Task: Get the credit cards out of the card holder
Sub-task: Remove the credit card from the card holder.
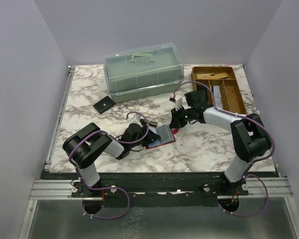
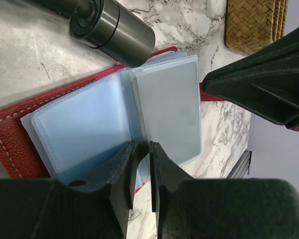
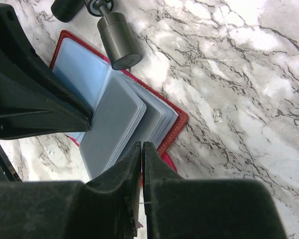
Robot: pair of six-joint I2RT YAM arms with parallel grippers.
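The red card holder (image 1: 165, 143) lies open on the marble table, with clear sleeves fanned out (image 2: 10, 134) (image 3: 178, 117). One sleeve page stands raised with a silvery grey card (image 2: 169, 104) (image 3: 109, 129) in it. A pale blue card (image 2: 79, 129) (image 3: 79, 64) lies in the sleeve beside it. My left gripper (image 1: 148, 132) (image 2: 149, 145) is shut on one edge of the raised page. My right gripper (image 1: 175, 123) (image 3: 142, 145) is shut at the opposite edge. I cannot tell whether it pinches the card or only the sleeve.
A steel cylinder (image 2: 119, 30) (image 3: 118, 42) rests by the holder's cover. A translucent green lidded box (image 1: 143, 69) stands at the back. A wicker tray (image 1: 219, 87) (image 2: 254, 22) is at the back right. A small black wallet (image 1: 104, 104) lies at the left.
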